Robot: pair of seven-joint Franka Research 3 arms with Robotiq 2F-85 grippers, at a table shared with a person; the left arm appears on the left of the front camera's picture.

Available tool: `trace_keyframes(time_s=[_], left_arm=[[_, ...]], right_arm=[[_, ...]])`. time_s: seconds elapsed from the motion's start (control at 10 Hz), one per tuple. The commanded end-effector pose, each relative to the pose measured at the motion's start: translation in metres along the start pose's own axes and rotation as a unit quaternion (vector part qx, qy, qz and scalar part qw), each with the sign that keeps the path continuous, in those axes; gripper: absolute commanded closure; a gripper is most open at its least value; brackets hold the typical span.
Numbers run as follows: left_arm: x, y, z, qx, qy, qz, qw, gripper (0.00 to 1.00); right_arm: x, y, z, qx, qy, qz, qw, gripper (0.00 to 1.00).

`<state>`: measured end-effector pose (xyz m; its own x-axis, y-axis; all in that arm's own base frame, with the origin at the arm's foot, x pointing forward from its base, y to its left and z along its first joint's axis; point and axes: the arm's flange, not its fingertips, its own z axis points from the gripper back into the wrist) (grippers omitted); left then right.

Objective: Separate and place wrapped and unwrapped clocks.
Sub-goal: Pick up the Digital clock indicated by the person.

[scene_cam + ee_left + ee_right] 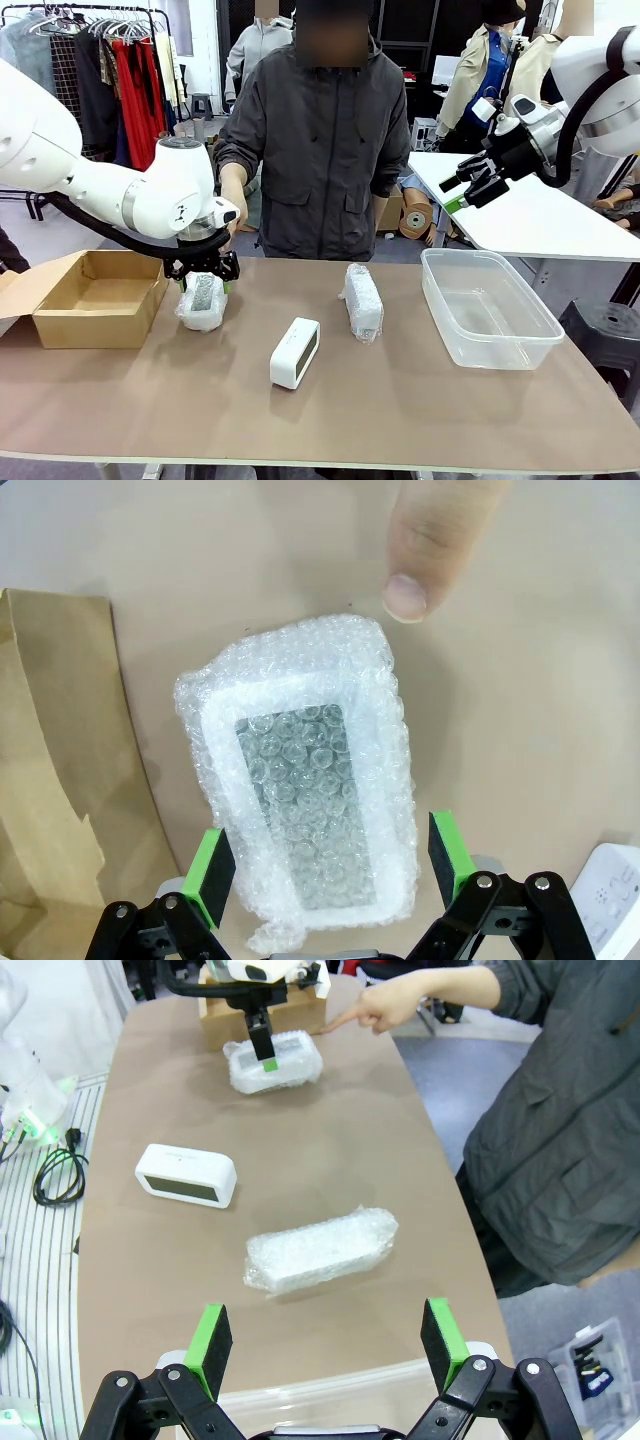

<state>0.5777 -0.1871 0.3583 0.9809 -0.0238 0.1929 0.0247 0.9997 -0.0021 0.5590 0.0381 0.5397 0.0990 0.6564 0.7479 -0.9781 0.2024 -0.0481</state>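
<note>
1. Nearest to the front camera, the unwrapped white clock (295,352) was seen standing on the brown table (420,410), near its middle.
2. One bubble-wrapped clock (362,300) was laid just behind it, toward the clear plastic tub (490,310) at the right.
3. The other bubble-wrapped clock (300,800) was found at the left, just beside the open cardboard box (90,300).
4. The left gripper (203,278) was lowered over this clock with its jaws wide apart, one green pad at each side of the wrap; no squeezing could be seen.
5. The right gripper (450,195) was seen high above the right side, jaws wide apart, with nothing held.
6. A person's finger (410,550) was pointed at the table just beside the left wrapped clock.
</note>
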Motion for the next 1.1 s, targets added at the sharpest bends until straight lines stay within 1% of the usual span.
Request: trace_keyframes(time_s=[0.0,0.8,1.0], left_arm=[[0.000,0.000,-0.007,0.011,-0.010,0.012,1.000,0.00],[0.006,-0.003,-0.030,0.009,0.011,0.017,1.000,0.00],[0.005,-0.001,-0.033,0.021,0.017,0.019,0.999,0.00]], right_arm=[[0.001,-0.001,0.001,-0.002,0.000,0.002,1.000,0.00],[0.001,-0.001,0.001,-0.002,0.000,0.002,1.000,0.00],[0.001,-0.001,0.001,-0.002,0.000,0.002,1.000,0.00]])
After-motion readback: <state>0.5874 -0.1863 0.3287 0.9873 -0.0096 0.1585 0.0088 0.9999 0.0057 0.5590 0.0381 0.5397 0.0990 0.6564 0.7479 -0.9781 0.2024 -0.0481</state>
